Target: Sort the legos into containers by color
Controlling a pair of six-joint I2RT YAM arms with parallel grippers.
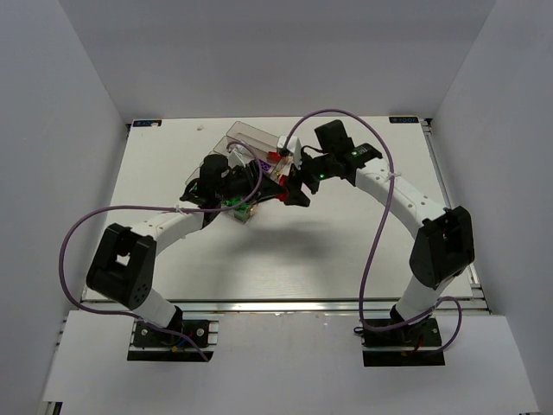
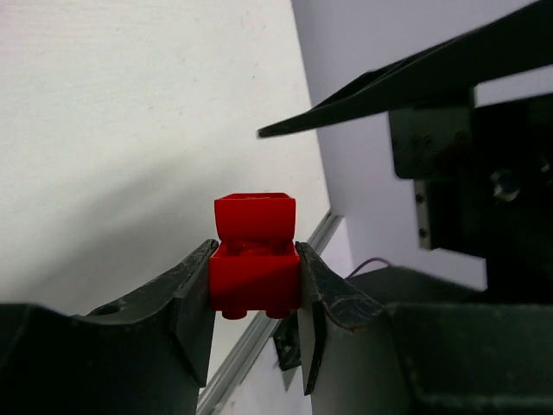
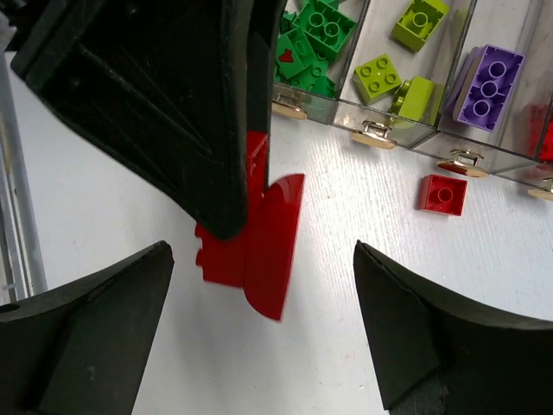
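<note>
From above, white walls (image 1: 69,130) close in the table (image 1: 276,259) at 9, 12 and 3 o'clock, and a metal rail runs along its near edge at 6. Both arms bend inward and meet just past the table's centre. That leaves broad white tabletop at 7 and 5 o'clock of them. The bins (image 1: 246,136) sit at 10 to 11 o'clock of the meeting point, so room there is tight. In this view the two arms' ends overlap and we cannot make out what is held.

The left gripper (image 2: 255,246) pinches a red brick (image 2: 255,285). Its fingers (image 2: 194,303) press the brick's two sides, and more red plastic stands up above the tips.

The right gripper (image 3: 263,277) is spread wide. Its fingers (image 3: 86,328) stand on either side of the same red brick (image 3: 268,242) without touching it. The brick hangs in the gap toward 12 o'clock, and its upper part is hidden behind the left gripper's black finger.

Along the top edge, the bins (image 3: 371,131) are cut off by the frame. From left to right they hold green bricks (image 3: 315,35), lime bricks (image 3: 380,73) and a purple brick (image 3: 488,82). A small red brick (image 3: 443,192) lies on the table just outside the bins, at 7 o'clock of the purple one.
</note>
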